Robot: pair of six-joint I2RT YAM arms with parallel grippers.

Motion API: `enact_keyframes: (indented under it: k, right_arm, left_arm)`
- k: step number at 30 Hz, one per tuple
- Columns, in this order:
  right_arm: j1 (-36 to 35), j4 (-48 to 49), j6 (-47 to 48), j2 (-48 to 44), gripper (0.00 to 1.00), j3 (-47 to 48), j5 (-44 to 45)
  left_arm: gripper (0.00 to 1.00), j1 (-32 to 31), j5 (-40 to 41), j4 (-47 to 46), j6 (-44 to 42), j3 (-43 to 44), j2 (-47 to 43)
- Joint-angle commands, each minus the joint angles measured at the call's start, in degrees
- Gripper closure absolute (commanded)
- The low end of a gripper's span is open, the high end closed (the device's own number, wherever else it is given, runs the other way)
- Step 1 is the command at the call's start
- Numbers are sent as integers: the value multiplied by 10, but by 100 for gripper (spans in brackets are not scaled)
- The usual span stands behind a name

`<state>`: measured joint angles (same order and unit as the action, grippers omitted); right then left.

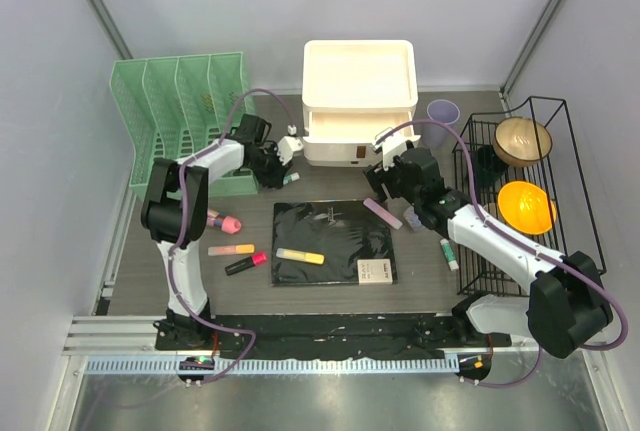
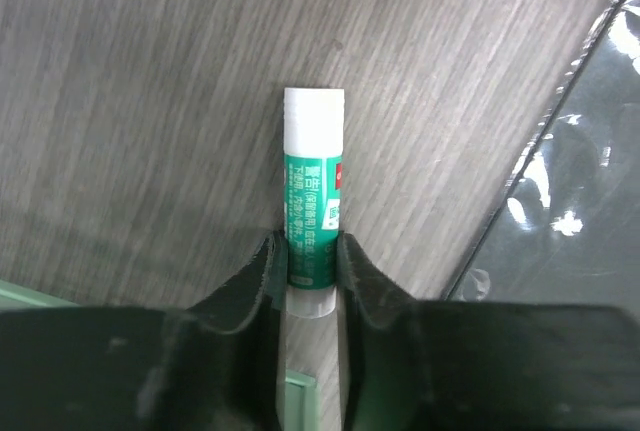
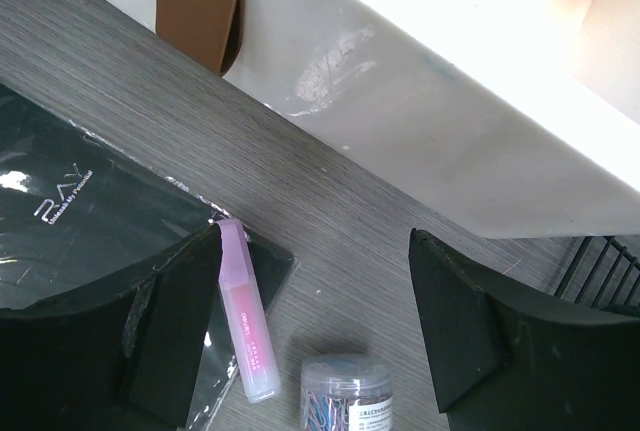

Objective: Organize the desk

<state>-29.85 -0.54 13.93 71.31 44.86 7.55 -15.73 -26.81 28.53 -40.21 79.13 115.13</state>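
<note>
The desk (image 1: 430, 281) is a dark wood-grain top. My left gripper (image 1: 284, 159) is shut on a green glue stick with a white cap (image 2: 314, 181), low over the bare desk (image 2: 150, 101) between the green file rack and the white drawer unit. My right gripper (image 1: 378, 163) is open and empty in front of the drawer unit (image 3: 450, 101). A pink highlighter (image 3: 245, 321) lies by its left finger on the corner of the black notebook (image 3: 80, 221). A jar of paper clips (image 3: 345, 391) stands between the fingers, below them.
A green file rack (image 1: 180, 116) stands back left, a purple cup (image 1: 443, 114) and a black wire rack (image 1: 575, 166) with two bowls on the right. A yellow highlighter (image 1: 300, 257) and small pad (image 1: 375, 271) lie on the notebook (image 1: 335, 231). Markers (image 1: 238, 256) lie left, a second glue stick (image 1: 449, 253) right.
</note>
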Motion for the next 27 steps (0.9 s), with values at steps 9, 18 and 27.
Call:
enact_keyframes:
  k: [9,18,27]
  right_arm:
    - [2,12,5,5,21,28,-9]
    - [3,12,3,-2,21,28,-11]
    - [3,12,3,-2,21,29,-12]
  left_arm:
    - [100,2,-37,13,84,-22,-99]
    - [100,1,25,-11,116,-27,-173]
    - [100,2,28,-22,150,1,-246]
